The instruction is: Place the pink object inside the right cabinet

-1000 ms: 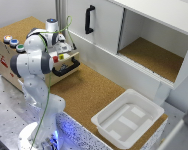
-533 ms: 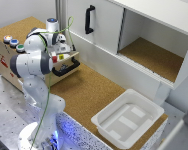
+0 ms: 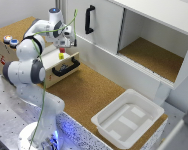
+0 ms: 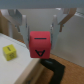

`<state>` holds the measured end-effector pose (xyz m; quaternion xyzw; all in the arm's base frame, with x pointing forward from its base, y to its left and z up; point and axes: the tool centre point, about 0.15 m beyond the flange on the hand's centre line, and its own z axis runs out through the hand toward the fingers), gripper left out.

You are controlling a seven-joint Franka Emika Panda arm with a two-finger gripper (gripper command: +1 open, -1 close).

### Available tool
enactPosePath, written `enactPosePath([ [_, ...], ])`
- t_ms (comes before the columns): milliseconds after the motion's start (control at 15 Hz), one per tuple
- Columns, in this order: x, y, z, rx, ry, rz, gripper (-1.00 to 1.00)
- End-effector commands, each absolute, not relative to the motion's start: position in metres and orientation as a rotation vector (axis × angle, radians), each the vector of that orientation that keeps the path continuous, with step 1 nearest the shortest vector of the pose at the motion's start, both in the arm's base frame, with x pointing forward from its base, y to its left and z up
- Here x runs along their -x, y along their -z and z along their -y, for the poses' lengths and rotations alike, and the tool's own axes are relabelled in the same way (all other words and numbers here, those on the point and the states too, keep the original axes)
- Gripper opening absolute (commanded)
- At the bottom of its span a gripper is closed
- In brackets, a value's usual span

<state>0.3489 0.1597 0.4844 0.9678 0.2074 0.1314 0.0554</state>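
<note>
The pink object [image 3: 62, 49] is a small reddish-pink block, and my gripper [image 3: 63, 46] is shut on it just above the open drawer of the cork-topped box. In the wrist view the pink object [image 4: 40, 45] sits between my two fingers [image 4: 23, 29], in front of the drawer's black handle [image 4: 53, 65]. A tiny yellow block [image 3: 61, 56] lies in the drawer below it, also seen in the wrist view as the yellow block [image 4: 8, 52]. The right cabinet [image 3: 153, 56], white-walled with a cork-brown floor, stands open far toward the exterior view's right.
The drawer's black handle [image 3: 64, 68] juts out toward the cork counter. A white cabinet door with a vertical black handle [image 3: 88, 19] stands between the drawer box and the right cabinet. A white tray [image 3: 127, 118] sits on the counter's near right corner.
The gripper and the pink block sit slightly higher over the drawer than a second ago; nothing else has moved.
</note>
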Motion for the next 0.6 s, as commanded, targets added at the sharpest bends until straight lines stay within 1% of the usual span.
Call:
enactPosePath([
  [0,-0.335,-0.475,-0.061,-3.01,-0.509,-0.281,-1.0],
  [267,-0.345,-0.462,0.028,-2.996,-0.546,-0.027,-1.0],
  [533,-0.371,-0.465,0.095,-2.97,-0.517,0.026,-1.0],
])
